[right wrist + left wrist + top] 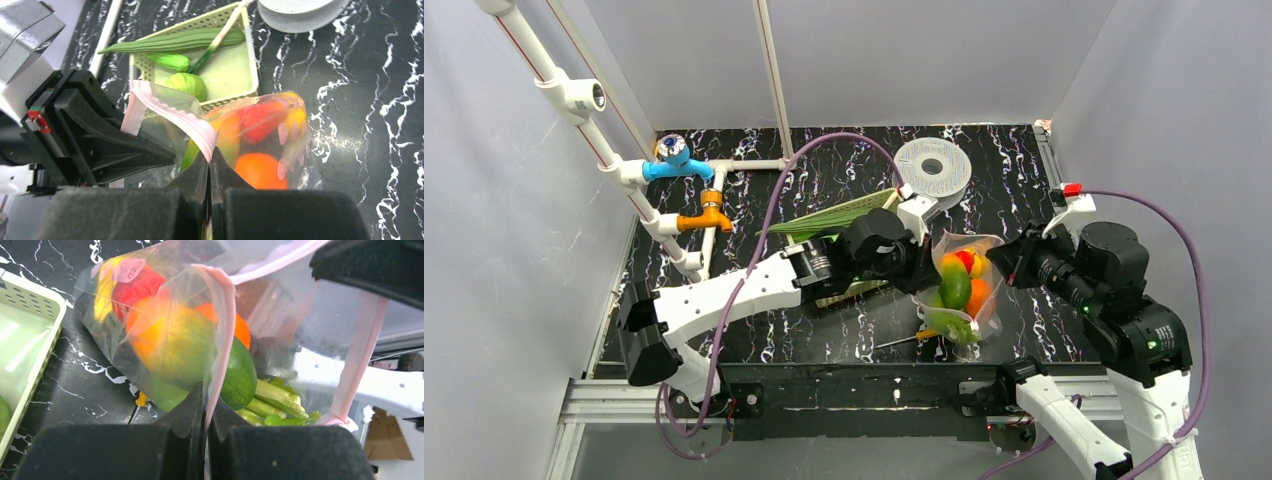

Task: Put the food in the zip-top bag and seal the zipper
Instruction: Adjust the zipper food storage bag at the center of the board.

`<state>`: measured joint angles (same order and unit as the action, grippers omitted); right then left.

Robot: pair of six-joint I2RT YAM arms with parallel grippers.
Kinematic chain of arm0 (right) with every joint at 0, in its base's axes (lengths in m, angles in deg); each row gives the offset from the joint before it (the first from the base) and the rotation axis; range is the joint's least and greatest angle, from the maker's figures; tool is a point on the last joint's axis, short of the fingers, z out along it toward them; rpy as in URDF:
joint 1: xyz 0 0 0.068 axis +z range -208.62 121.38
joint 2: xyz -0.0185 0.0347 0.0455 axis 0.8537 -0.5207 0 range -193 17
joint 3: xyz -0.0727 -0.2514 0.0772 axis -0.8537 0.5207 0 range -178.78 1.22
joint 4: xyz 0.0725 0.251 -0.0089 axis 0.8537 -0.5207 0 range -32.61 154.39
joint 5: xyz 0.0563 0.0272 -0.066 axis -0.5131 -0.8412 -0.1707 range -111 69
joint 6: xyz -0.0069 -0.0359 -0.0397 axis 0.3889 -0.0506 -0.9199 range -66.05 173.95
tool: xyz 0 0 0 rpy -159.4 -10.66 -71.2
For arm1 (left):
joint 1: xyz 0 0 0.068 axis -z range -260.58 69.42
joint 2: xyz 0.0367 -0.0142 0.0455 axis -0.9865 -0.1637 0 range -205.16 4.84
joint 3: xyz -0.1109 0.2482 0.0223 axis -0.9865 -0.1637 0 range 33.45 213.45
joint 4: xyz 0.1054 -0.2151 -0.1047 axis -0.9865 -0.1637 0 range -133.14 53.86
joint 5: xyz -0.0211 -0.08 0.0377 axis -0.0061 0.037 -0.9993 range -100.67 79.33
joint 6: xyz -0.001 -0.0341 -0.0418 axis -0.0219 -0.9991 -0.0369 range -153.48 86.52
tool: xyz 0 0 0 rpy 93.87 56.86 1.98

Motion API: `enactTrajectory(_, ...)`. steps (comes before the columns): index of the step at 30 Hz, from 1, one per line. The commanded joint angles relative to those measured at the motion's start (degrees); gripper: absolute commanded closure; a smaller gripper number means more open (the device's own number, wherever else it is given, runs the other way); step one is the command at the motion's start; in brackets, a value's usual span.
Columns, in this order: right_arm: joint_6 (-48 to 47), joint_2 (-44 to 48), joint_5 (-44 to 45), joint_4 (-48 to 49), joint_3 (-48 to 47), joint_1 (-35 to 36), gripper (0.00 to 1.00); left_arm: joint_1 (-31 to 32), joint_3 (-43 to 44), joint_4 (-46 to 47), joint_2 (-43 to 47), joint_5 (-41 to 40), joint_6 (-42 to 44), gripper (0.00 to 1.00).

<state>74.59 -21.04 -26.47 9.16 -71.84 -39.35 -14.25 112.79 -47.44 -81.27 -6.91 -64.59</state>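
The clear zip-top bag (964,285) sits mid-table holding red, yellow, orange and green food (956,285). In the left wrist view the bag (150,315) shows a green vegetable (240,375) and pale green stalks (272,400) inside. My left gripper (207,400) is shut on the pinkish zipper strip (222,320) at the bag's left side (919,262). My right gripper (210,157) is shut on the zipper strip (190,122) at the bag's right side (1002,258). More food, a long green vegetable (175,41) and a round green one (189,84), lies in the basket (250,75).
The pale-green slatted basket (849,215) lies under my left arm. A grey round spool (934,168) stands behind the bag. White pipes with blue (669,160) and orange (709,215) fittings run along the left. A thin screwdriver (899,343) lies to the left of the bag's front end.
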Motion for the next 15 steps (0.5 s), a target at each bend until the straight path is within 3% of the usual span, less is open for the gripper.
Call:
enactTrajectory(1, 0.8, -1.8, -13.6, 4.8, -5.7, 0.2, 0.99, -0.1, -0.2, 3.7, 8.8, -2.1, -4.7, 1.0)
enactTrajectory(5, 3.7, -4.4, -23.1, 6.4, -6.4, 0.9, 0.99, -0.1, -5.1, 7.3, 13.7, -2.6, -6.3, 1.0)
enactTrajectory(9, 5.7, -7.1, -25.2, 8.4, -7.8, 6.2, 0.99, -0.1, -7.2, 9.5, 18.2, -4.0, -5.8, 1.0)
enactTrajectory(15, 7.1, -15.7, -10.4, 9.4, -15.0, 27.4, 0.99, 0.0, -5.6, 6.5, 24.1, -7.6, -1.4, 1.0)
